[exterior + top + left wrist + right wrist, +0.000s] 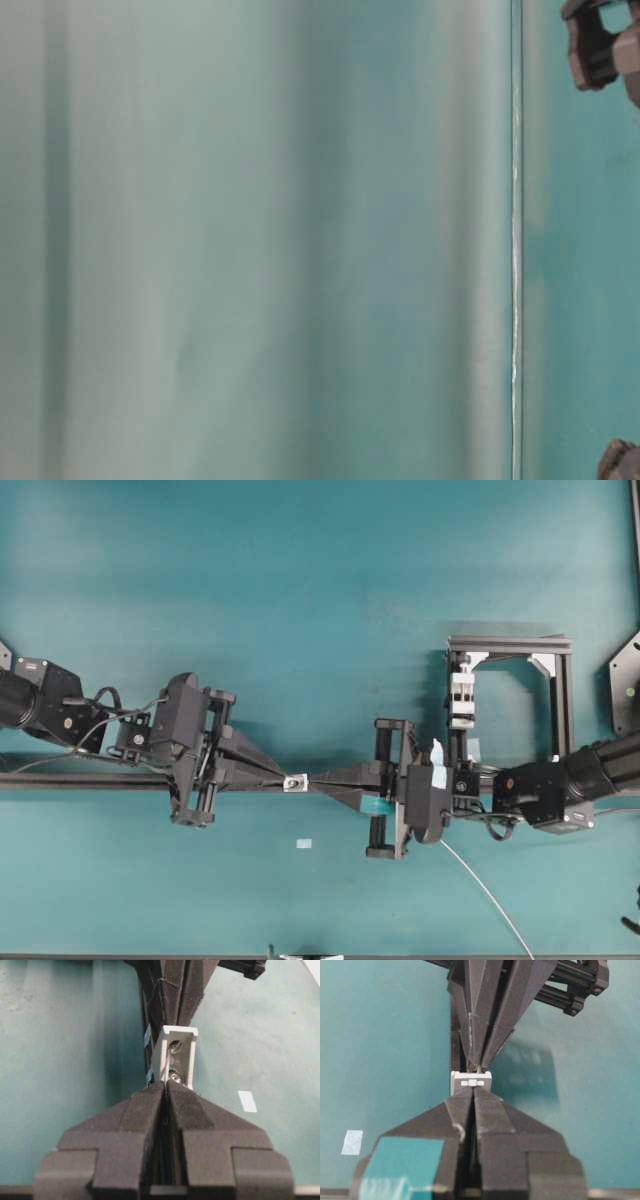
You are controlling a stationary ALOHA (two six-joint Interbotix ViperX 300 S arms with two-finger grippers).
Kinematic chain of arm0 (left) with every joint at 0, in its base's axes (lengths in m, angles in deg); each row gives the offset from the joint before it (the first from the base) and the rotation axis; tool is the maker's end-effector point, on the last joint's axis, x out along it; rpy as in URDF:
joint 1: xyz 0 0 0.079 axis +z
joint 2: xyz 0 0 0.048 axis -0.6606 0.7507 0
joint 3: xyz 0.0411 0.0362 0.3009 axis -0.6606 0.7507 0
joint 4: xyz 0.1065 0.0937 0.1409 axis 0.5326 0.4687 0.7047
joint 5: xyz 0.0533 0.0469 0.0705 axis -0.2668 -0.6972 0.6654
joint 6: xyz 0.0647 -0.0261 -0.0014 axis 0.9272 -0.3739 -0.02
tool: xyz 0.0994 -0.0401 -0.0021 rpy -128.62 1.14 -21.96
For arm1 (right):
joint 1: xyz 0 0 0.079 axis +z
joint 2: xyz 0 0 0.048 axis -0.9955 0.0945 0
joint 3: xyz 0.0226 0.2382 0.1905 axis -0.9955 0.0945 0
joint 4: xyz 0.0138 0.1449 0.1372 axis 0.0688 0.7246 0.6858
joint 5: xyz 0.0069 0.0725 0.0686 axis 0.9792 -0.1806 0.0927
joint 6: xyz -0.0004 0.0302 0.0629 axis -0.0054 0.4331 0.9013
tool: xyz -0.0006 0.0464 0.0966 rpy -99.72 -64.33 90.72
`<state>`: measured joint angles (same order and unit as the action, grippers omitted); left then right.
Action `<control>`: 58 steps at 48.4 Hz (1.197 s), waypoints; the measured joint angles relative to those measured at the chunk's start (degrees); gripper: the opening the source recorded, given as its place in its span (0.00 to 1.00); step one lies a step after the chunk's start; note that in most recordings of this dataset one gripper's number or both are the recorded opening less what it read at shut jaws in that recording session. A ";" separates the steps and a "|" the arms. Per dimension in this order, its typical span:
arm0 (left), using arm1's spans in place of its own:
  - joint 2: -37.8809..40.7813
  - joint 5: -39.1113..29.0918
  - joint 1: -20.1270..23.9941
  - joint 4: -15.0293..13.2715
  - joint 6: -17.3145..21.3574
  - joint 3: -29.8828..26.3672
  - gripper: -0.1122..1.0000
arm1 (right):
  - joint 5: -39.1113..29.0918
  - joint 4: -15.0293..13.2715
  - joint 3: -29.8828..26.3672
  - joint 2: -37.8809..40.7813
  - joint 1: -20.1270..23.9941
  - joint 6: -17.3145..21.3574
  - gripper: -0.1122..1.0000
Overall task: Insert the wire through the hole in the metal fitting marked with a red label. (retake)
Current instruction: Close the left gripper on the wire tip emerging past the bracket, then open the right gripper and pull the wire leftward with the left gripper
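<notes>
The small silvery metal fitting (294,781) sits between the two facing grippers at the table's middle. In the left wrist view the fitting (180,1035) stands just beyond my left gripper (165,1082). Its dark hole (174,1047) faces me. A thin pale strand of the wire (166,1066) runs from the hole into the shut jaws. My left gripper (281,777) touches the fitting's left side. My right gripper (313,783) is shut against the other side, its tips (473,1089) at the fitting (470,1076). The wire (487,892) trails away behind it. No red label shows.
A black frame (560,695) holding a white clip block (461,700) stands at the right rear. A pale tape scrap (304,844) lies in front of the grippers, and the same kind of scrap (247,1101) shows in the left wrist view. The table-level view is mostly blurred teal.
</notes>
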<state>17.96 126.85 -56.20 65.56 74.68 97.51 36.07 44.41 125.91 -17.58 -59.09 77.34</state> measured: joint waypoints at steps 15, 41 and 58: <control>-0.44 -0.26 -0.18 0.09 0.00 -0.09 0.01 | 0.00 0.00 0.00 0.00 -0.09 0.18 0.12; -0.44 -0.26 -0.26 0.09 0.00 0.00 0.01 | -2.02 -0.09 -0.44 0.00 -0.09 0.35 0.27; -0.44 -0.35 -0.26 0.00 0.00 0.00 0.01 | -2.29 -0.09 -0.44 -0.18 -0.44 0.35 0.89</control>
<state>17.52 126.50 -56.47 65.56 74.68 97.51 33.79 44.32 125.47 -17.75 -59.53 77.69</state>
